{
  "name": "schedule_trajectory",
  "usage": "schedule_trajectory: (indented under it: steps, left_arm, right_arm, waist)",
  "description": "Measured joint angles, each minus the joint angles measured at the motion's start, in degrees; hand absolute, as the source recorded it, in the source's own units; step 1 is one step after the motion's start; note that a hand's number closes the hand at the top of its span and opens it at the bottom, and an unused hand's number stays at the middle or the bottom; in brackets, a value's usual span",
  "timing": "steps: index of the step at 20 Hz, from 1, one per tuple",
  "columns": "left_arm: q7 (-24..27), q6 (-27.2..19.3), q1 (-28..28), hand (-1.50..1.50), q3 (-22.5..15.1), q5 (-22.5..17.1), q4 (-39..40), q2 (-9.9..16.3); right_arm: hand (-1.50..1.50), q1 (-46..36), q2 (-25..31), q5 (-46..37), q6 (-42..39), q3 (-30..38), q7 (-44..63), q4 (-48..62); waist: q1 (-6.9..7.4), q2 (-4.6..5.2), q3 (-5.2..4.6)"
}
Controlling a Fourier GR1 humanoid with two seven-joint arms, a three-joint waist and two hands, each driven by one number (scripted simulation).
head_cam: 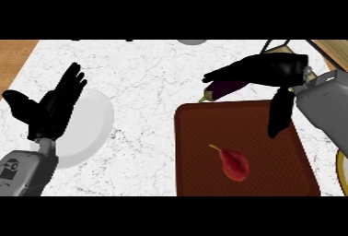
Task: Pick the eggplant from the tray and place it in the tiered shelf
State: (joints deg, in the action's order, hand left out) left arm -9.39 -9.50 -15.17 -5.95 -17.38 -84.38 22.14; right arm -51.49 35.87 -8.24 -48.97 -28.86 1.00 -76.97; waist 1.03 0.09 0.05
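The dark purple eggplant (224, 87) lies under the open right hand (272, 69), whose fingers reach nearly straight above it; only its left end and stem tip show under the fingers. It lies just past the far edge of the brown tray (272, 152), on the white marbled table (156, 69). A red pepper-like thing (234, 164) lies on the tray nearer the view's lower edge. Well to the left, the left hand (51, 108) rests open, fingers straight, over a white plate (92, 133).
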Motion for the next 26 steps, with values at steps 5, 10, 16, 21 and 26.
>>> schedule_trajectory:
  steps: [5,10,16,21,26]
  left_arm:
    - [0.1,0.9,0.2,0.0,1.1,0.1,0.5,-0.3]
    - [0.1,1.7,1.0,0.0,2.3,0.3,-0.3,-0.4]
    - [0.0,2.1,1.1,0.0,2.8,1.5,0.1,-1.4]
    - [-0.4,2.2,1.4,0.0,3.1,3.1,-0.7,-2.4]
    - [-0.5,3.0,0.9,0.0,3.9,4.2,0.0,-3.8]
  right_arm:
    - [-1.5,4.6,-3.4,-10.3,5.3,-5.1,0.4,-3.2]
    - [-1.5,8.7,-4.4,-19.1,7.7,-9.4,0.3,-4.6]
    - [-1.5,10.4,-4.1,-29.0,9.8,-12.1,-0.9,-3.6]
    - [-1.5,13.1,-4.1,-35.5,10.3,-12.1,-2.7,-3.5]
    - [-1.5,14.6,-5.3,-40.2,9.1,-10.3,-4.4,-3.1]
  waist:
    - [-0.53,-0.05,-0.03]
    - [-0.66,-0.08,-0.03]
    - [-0.73,-0.07,-0.05]
    - [-0.84,-0.1,-0.05]
    - [-0.88,-0.1,-0.05]
